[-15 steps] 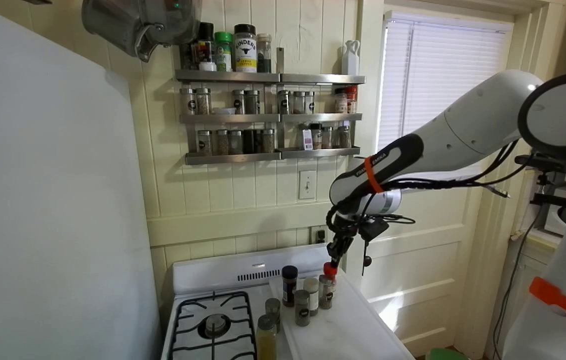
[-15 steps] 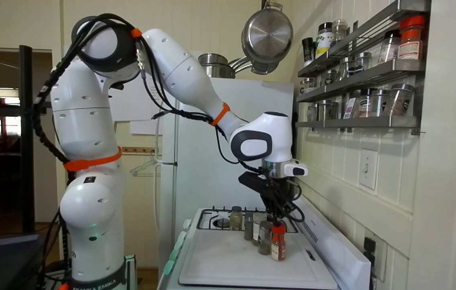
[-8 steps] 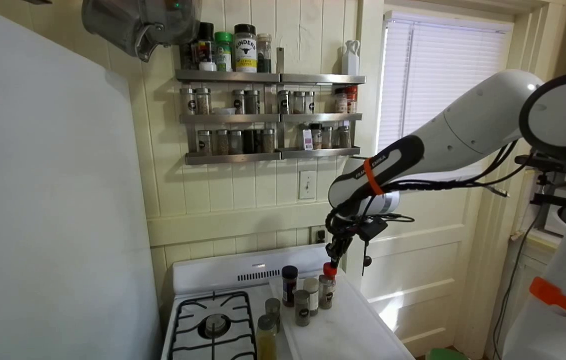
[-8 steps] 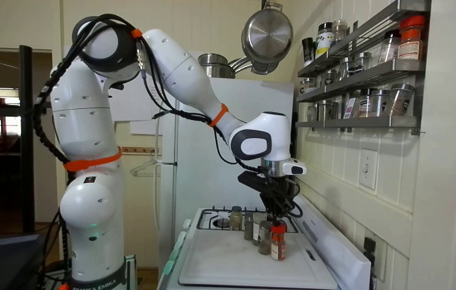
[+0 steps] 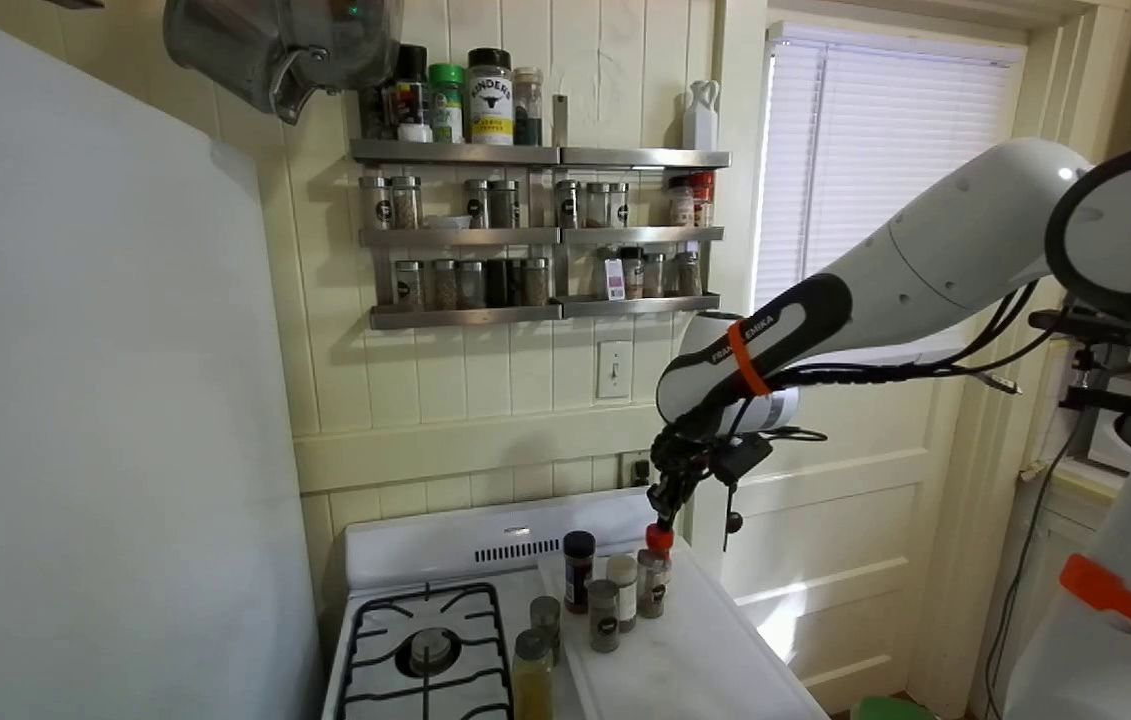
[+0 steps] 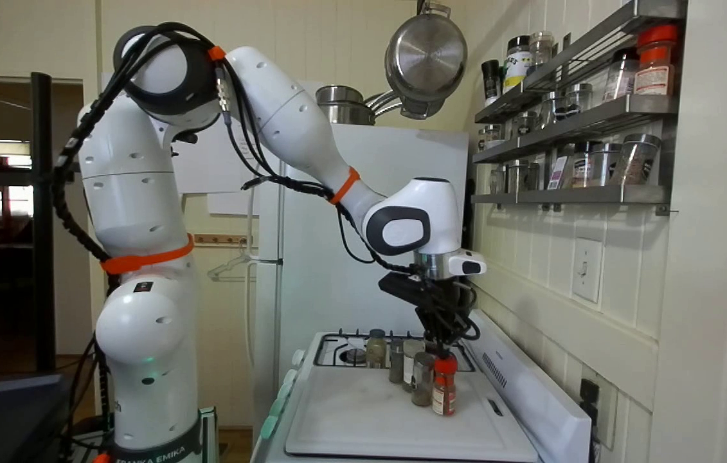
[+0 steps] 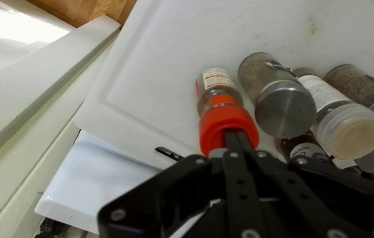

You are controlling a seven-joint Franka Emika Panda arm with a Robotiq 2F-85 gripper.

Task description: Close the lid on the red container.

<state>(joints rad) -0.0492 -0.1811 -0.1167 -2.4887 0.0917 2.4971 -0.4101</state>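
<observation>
- Presently stood upright on the white board [image 6: 369,421], just beside a metal-lidded jar [image 7: 277,96]: red jar [image 7: 220,89], pale-labelled, seen in both exterior views and in the wrist view.
- Gripper [image 7: 235,134]: closed, its fingers [image 7: 238,175] pressed together and pointed down; their ends are set against the top of the red cap [image 7: 228,115].
- Whether the cap is closed cannot be told, its top being partly covered by the fingers.
- Pale-lidded jar [image 5: 627,595], dark bottle [image 5: 578,575] and second metal-lidded jar [image 5: 604,618]: grouped on the same board, near the red jar.
- Yellow jar [image 5: 531,685] and grey jar [image 5: 545,625]: placed between the board and the burner [image 5: 430,650].
- Metal shelves [image 5: 465,238]: fixed to the wall [image 5: 485,380], stocked with spice bottles [image 5: 407,205].
- Pan [image 6: 427,58]: hung high, by the fridge [image 6: 363,225].
</observation>
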